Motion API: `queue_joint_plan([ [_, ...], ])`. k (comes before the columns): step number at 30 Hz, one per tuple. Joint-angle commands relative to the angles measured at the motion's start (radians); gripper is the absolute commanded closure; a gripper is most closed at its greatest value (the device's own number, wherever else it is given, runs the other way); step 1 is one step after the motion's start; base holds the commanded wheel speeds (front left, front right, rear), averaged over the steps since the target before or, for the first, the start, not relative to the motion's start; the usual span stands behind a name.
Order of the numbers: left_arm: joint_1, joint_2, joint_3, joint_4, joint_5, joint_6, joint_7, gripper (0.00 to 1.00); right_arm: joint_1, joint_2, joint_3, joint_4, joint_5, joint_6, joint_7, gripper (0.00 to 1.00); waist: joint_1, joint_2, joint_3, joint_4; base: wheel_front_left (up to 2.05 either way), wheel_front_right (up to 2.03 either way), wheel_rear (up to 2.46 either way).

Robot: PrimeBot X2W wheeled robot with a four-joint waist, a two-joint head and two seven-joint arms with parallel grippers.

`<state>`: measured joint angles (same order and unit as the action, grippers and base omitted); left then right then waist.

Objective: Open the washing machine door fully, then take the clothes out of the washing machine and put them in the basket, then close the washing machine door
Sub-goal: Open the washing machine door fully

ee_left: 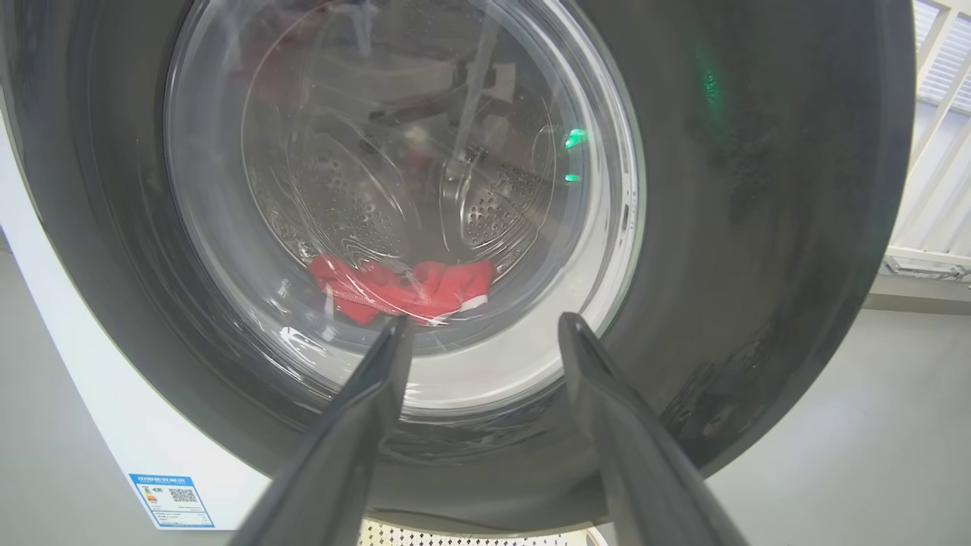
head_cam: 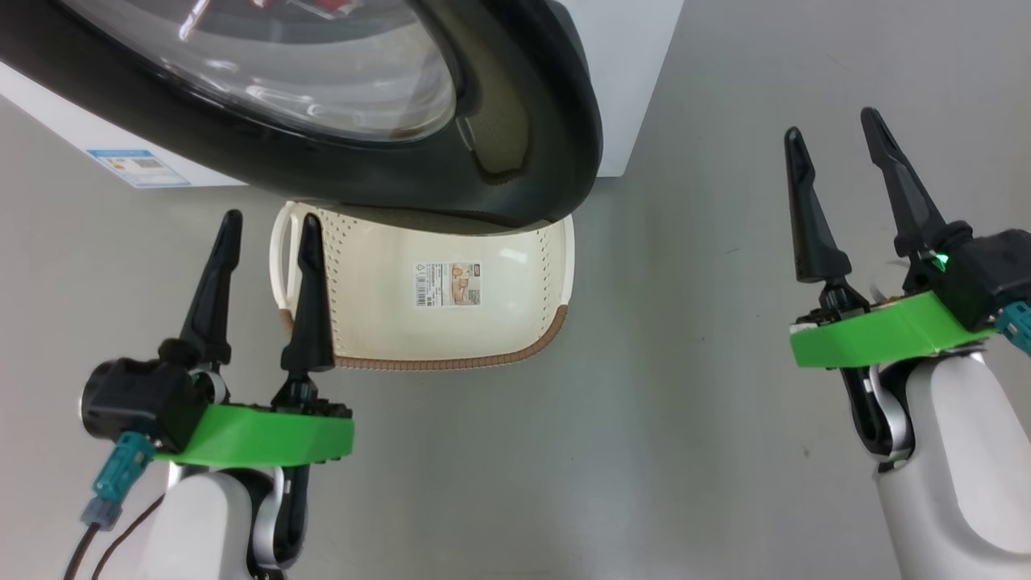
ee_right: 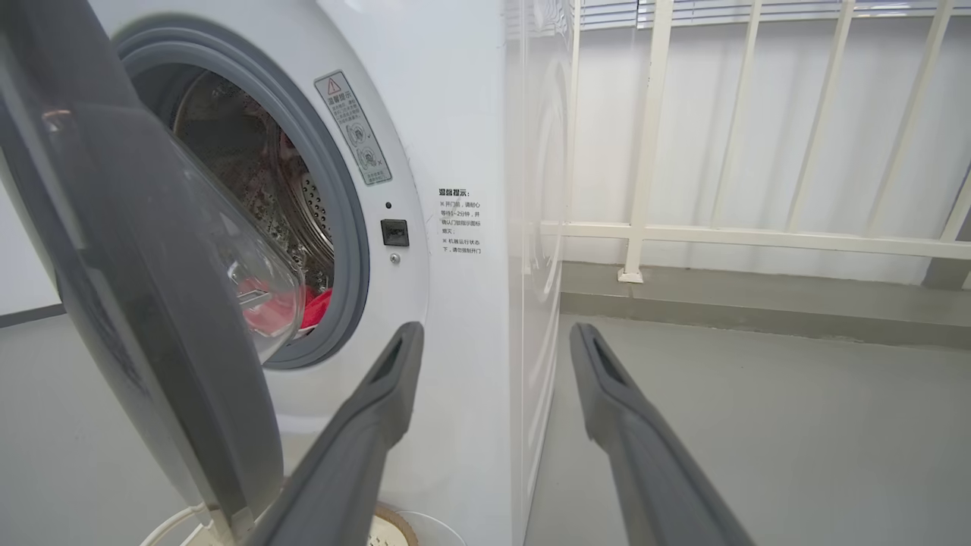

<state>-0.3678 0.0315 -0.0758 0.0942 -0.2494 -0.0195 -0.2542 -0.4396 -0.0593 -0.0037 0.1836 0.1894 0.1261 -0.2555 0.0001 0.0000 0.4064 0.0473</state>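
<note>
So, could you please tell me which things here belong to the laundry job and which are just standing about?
Job: washing machine door, partly open; clothes in the drum; washing machine; basket beneath the door; left claw and right claw, both open and empty.
Just about: white railing; grey floor.

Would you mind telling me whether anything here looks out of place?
Nothing is spilled or damaged. The washing machine door hangs only partly open, over the basket, covering its far side; the clothes lie inside the washing machine.
</note>
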Motion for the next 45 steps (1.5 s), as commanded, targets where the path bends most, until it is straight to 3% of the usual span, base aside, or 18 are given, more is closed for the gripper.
queue_joint_plan([
  [1, -0.001, 0.019, 0.028, -0.030, -0.003, -0.004, -0.008, 0.00, 0.024, 0.008, 0.011, -0.039, -0.012, 0.005, -0.006, 0.00, -0.0001, 0.0000, 0.000, 0.002, 0.00, 0.00, 0.00],
  [22, 0.005, 0.019, 0.015, -0.024, -0.006, -0.001, -0.008, 0.00, 0.091, 0.009, 0.028, -0.091, 0.048, 0.005, -0.006, 0.02, -0.0001, 0.0000, -0.013, 0.011, 0.00, 0.00, 0.00],
  [23, 0.006, 0.019, 0.014, -0.024, -0.006, 0.000, -0.008, 0.00, 0.089, 0.009, 0.035, -0.089, 0.061, 0.005, -0.006, 0.65, -0.0001, 0.0000, -0.013, 0.012, 0.00, 0.00, 0.00],
  [24, 0.007, 0.019, 0.013, -0.025, -0.006, 0.001, -0.008, 0.00, 0.087, 0.009, 0.044, -0.085, 0.080, 0.005, -0.006, 0.91, -0.0001, 0.0000, -0.014, 0.013, 0.00, 0.00, 0.00],
  [25, 0.008, 0.019, 0.012, -0.025, -0.006, 0.001, -0.008, 0.00, 0.082, 0.009, 0.050, -0.079, 0.105, 0.005, -0.006, 1.00, -0.0001, 0.0000, -0.014, 0.014, 0.00, 0.00, 0.00],
  [27, 0.010, 0.019, 0.011, -0.027, -0.005, 0.003, -0.008, 0.00, 0.063, 0.009, 0.063, -0.065, 0.146, 0.005, -0.006, 1.00, -0.0001, 0.0000, -0.013, 0.016, 0.00, 0.00, 0.00],
  [33, 0.009, 0.019, 0.003, -0.031, -0.005, 0.007, -0.008, 0.00, -0.027, 0.009, 0.125, 0.002, 0.470, 0.005, -0.005, 1.00, -0.0001, 0.0000, -0.003, 0.022, 0.00, 0.00, 0.00],
  [36, 0.006, 0.019, -0.001, -0.032, -0.006, 0.009, -0.008, 0.00, -0.100, 0.009, 0.154, 0.025, 0.689, 0.005, 0.033, 1.00, -0.0001, 0.0000, 0.004, 0.027, 0.00, 0.00, 0.00],
  [41, 0.001, 0.019, -0.005, -0.034, -0.008, 0.012, -0.008, 0.00, -0.227, 0.009, 0.143, 0.048, 1.061, 0.005, 0.188, 1.00, -0.0001, 0.0000, 0.017, 0.037, 0.00, 0.00, 0.00],
  [45, -0.002, 0.019, -0.008, -0.036, -0.010, 0.015, -0.008, 0.00, -0.325, 0.008, 0.115, 0.087, 1.272, 0.005, 0.349, 1.00, -0.0001, 0.0000, 0.028, 0.046, 0.00, 0.00, 0.00],
])
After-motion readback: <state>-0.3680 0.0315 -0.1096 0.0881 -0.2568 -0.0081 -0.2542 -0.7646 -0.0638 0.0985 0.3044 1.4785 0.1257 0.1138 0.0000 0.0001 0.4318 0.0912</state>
